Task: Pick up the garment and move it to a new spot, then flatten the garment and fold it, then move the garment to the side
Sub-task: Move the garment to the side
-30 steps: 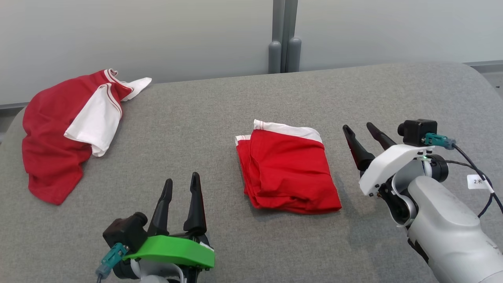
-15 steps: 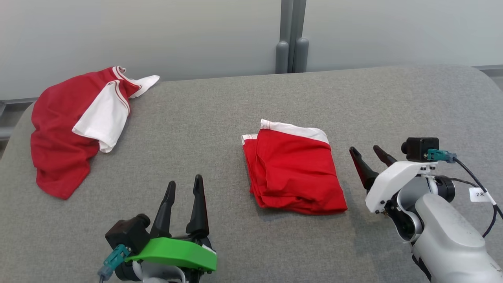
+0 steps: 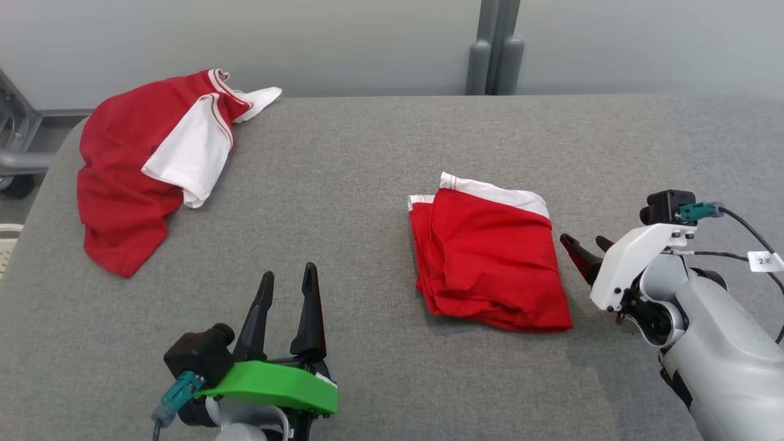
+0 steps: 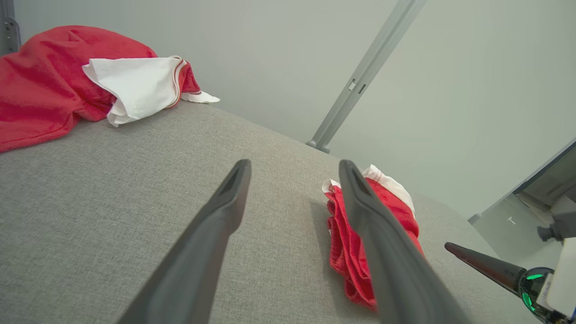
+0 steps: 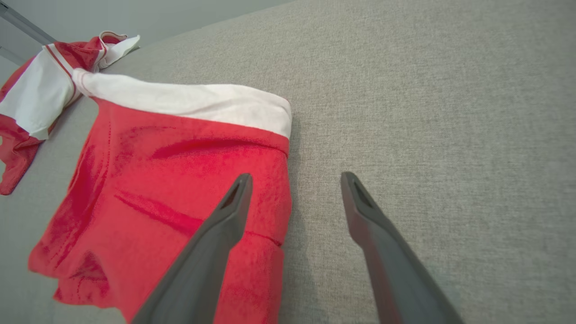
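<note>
A grey fabric surface carries the folded red-and-white cloth garment toward three o'clock and a crumpled red-and-white shirt at ten. The left jaws and right jaws stand open, empty, the right beside the garment's three o'clock edge. Pinching only top layers could unfold it.

Right fingers lower, closer beside the folded garment
</note>
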